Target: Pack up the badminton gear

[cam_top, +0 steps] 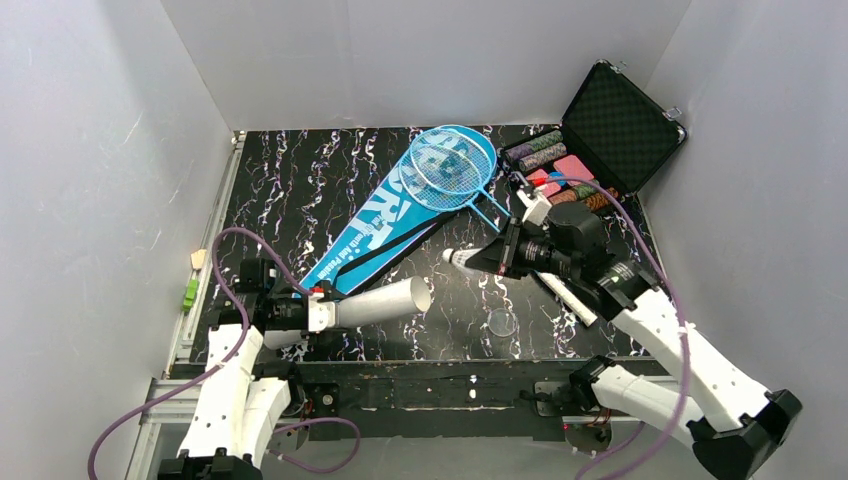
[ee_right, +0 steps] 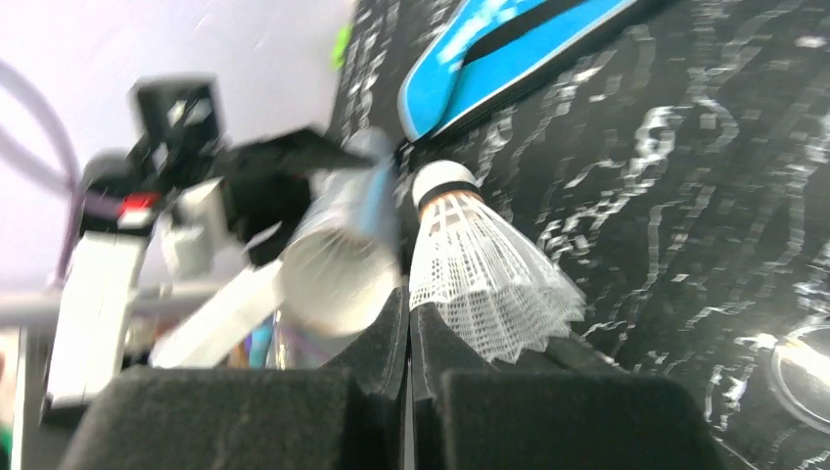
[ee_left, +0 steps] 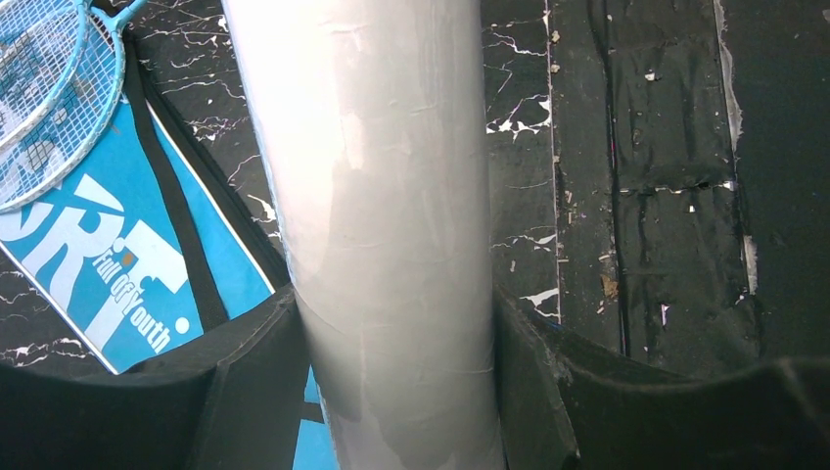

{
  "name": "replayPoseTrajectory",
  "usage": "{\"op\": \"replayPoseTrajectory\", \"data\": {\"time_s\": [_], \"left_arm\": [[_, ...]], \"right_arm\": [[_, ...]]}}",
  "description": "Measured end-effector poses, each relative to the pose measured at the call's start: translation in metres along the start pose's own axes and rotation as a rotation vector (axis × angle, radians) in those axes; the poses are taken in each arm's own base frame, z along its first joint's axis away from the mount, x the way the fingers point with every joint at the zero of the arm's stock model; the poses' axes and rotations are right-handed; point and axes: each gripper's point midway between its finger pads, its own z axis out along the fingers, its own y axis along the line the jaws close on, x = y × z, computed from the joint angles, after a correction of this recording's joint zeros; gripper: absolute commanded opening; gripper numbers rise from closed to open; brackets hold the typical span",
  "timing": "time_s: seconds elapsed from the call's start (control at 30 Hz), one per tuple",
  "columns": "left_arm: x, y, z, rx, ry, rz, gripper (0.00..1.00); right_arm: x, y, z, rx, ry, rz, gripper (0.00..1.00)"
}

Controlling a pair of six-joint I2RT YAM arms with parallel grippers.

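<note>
We note the left fingers [ee_left: 245, 392] clamped round the tube [cam_top: 385, 302], its mouth facing right. The right fingers [ee_right: 548, 411] pinch a shuttlecock [ee_right: 480, 274] near that mouth, not yet inside. The rackets [cam_top: 452, 165] lie on top of the bag [cam_top: 375, 235] on the tabletop [cam_top: 300, 180], unpacked. We judge the packing barely begun.

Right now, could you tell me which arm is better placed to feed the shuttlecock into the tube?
Right: the right fingers pinch the shuttlecock by its skirt, cork near the open mouth of the tube. The left fingers clamp the tube, so that arm should probably steady it.
</note>
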Motion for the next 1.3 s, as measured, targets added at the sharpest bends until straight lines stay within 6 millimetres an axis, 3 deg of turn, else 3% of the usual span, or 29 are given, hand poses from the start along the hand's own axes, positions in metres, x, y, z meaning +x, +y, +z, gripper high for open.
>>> {"op": "replayPoseTrajectory", "data": {"time_s": [0.13,0.27,0.63,0.9,1.0,1.13,1.2,1.3], "left_arm": [[0.001,0.0,0.001,0.007,0.0,0.001,0.0],[0.001,-0.001,0.001,0.011,0.0,0.003,0.0],[0.001,-0.003,0.0,0.015,-0.001,0.009,0.0],[0.001,-0.004,0.001,0.017,-0.002,0.01,0.0],[0.0,-0.005,0.001,0.021,-0.003,0.011,0.0],[0.0,-0.007,0.0,0.026,-0.003,0.009,0.0],[0.0,-0.008,0.0,0.028,-0.003,0.009,0.0],[0.0,-0.009,0.0,0.03,-0.004,0.008,0.0]], "right_arm": [[0.03,0.06,-0.027,-0.168,0.142,-0.128,0.01],[0.054,0.083,-0.04,-0.23,0.244,-0.193,0.01],[0.097,0.073,-0.015,-0.168,0.433,-0.229,0.01],[0.096,0.083,0.003,-0.178,0.432,-0.249,0.01],[0.093,0.092,0.008,-0.203,0.416,-0.26,0.16],[0.092,0.094,0.016,-0.209,0.417,-0.26,0.48],[0.093,0.094,0.019,-0.206,0.422,-0.257,0.56],[0.093,0.096,0.018,-0.215,0.419,-0.256,0.59]]}}
